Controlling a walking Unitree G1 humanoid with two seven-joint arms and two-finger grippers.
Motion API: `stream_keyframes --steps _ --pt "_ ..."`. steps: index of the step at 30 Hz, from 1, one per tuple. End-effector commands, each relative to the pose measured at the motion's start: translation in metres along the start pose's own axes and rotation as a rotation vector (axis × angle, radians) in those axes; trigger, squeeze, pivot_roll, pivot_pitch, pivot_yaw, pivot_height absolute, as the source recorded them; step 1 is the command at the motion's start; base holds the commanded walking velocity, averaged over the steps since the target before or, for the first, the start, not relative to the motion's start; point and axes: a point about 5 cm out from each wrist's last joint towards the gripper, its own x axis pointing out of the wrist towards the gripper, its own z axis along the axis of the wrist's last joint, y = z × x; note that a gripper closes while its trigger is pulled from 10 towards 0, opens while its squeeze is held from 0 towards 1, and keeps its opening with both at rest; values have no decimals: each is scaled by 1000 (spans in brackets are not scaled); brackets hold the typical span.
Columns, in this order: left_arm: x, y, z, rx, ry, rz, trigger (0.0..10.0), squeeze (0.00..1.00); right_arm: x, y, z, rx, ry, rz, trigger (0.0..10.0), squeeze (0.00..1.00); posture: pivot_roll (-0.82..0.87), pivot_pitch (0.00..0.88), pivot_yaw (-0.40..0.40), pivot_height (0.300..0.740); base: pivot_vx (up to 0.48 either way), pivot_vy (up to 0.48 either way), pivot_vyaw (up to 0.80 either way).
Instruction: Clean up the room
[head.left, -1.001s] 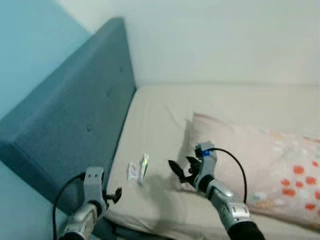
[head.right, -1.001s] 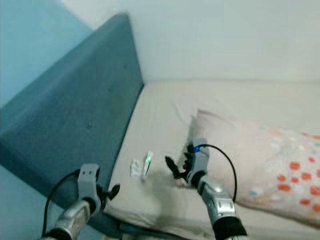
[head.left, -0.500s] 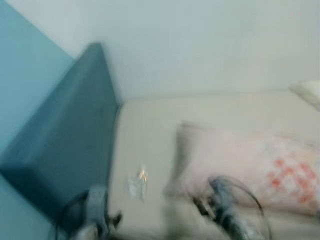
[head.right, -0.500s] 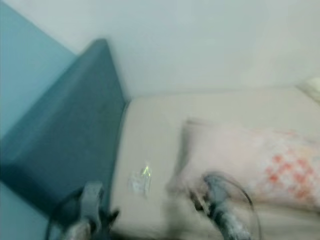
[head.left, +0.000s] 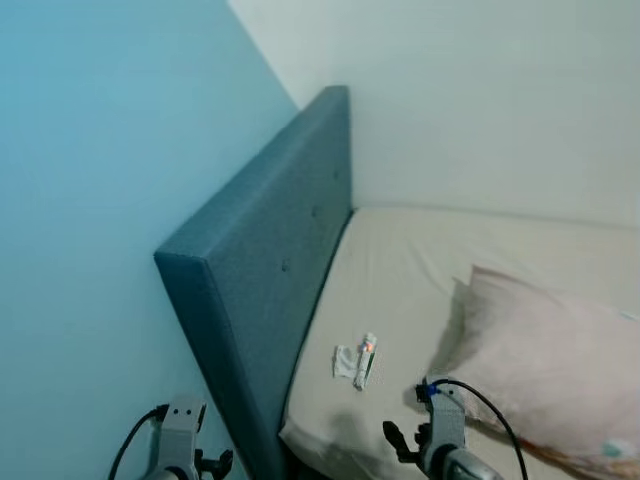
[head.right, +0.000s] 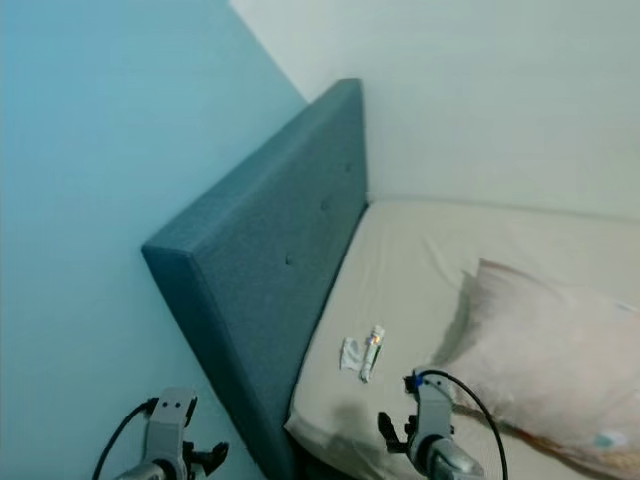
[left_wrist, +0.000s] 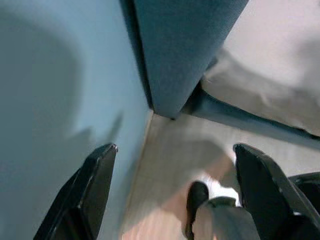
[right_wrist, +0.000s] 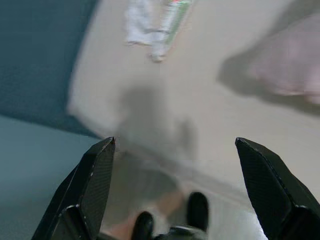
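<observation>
A bed with a beige sheet (head.left: 400, 290) stands in a corner, its teal headboard (head.left: 270, 270) against a pale blue wall (head.left: 90, 200). On the sheet near the headboard, at about 10 o'clock from the right gripper (head.left: 405, 445), lie a small tube (head.left: 366, 359) and a crumpled white wrapper (head.left: 345, 361), touching or nearly so. A pink pillow (head.left: 545, 355) lies at 2 o'clock from that gripper, its far end cut off by the frame edge.

The head views catch both grippers only at the bottom edge; the wrist views show how they stand. In the right wrist view the right gripper's two black fingers (right_wrist: 90, 185) are spread wide and hold nothing, poised over the bed's corner with the tube (right_wrist: 170, 22) and wrapper (right_wrist: 140, 22) ahead, blurred. In the left wrist view the left gripper (left_wrist: 172, 195) is likewise wide apart and empty, hanging low beside the headboard's end (left_wrist: 180, 50), over a pale floor (left_wrist: 170, 155) where a person's dark shoe (left_wrist: 196, 200) shows.

The tube's print is too small to read.
</observation>
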Motion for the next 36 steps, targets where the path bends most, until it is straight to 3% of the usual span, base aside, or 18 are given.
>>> stream_keyframes --steps 1,7,18,23,36 --pt "0 5 5 3 -13 12 10000 0 -1 -1 -3 0 8 -8 10000 0 -67 8 67 716 0 0 0" --pt "1 2 8 27 -13 -29 10000 0 0 0 2 -27 -7 15 10000 0 -74 7 67 716 0 -308 74" --pt "4 -6 12 16 -29 -45 10000 0 2 6 3 -100 17 73 10000 0 -86 7 63 716 0 -466 741" --pt "4 -4 12 12 -26 -25 10000 0 1 -2 3 -96 40 11 10000 0 -89 19 63 716 0 0 305" --pt "2 5 12 1 -21 27 10000 0 1 6 1 -101 12 92 10000 0 -93 31 63 716 0 0 0"
